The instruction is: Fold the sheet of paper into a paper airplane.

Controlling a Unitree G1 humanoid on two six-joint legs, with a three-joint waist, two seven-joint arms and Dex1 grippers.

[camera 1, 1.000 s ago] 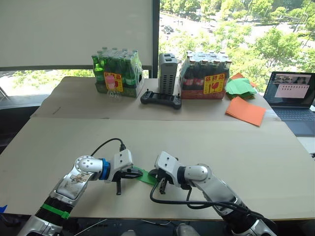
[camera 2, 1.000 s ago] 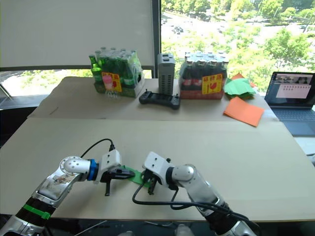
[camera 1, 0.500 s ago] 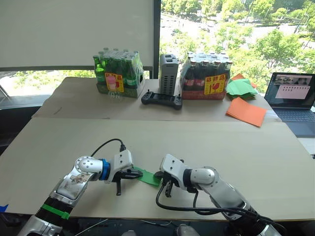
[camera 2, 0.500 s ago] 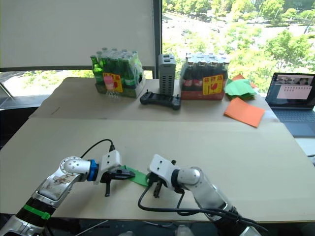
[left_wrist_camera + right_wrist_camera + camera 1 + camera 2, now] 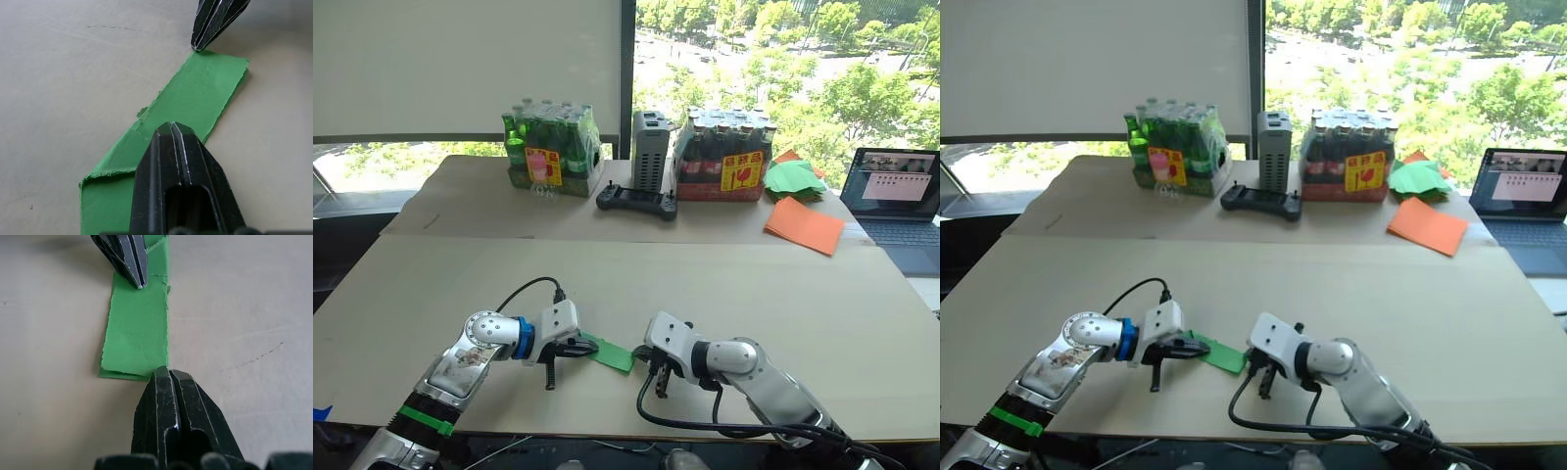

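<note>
You are looking at the cardboard-covered table (image 5: 822,294), where the sheet of paper (image 5: 195,100), folded into a narrow green strip, is lying flat near the front edge. Your left gripper (image 5: 172,128), fingers pressed together, is pressing down on it. Your right gripper (image 5: 167,372), likewise closed, is touching the strip's far end.

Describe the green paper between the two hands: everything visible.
The sheet of paper is bright green, thin and matte, folded into a narrow layered strip with rough, torn-looking long edges and a small nick on one side. It lies flat on the beige table near the front edge. The left hand, fingers together, presses its tip on the strip's middle; the right hand, fingers also together, touches a corner of its squared far end. At the left hand's end a crease turns the paper into a wider folded section.
</note>
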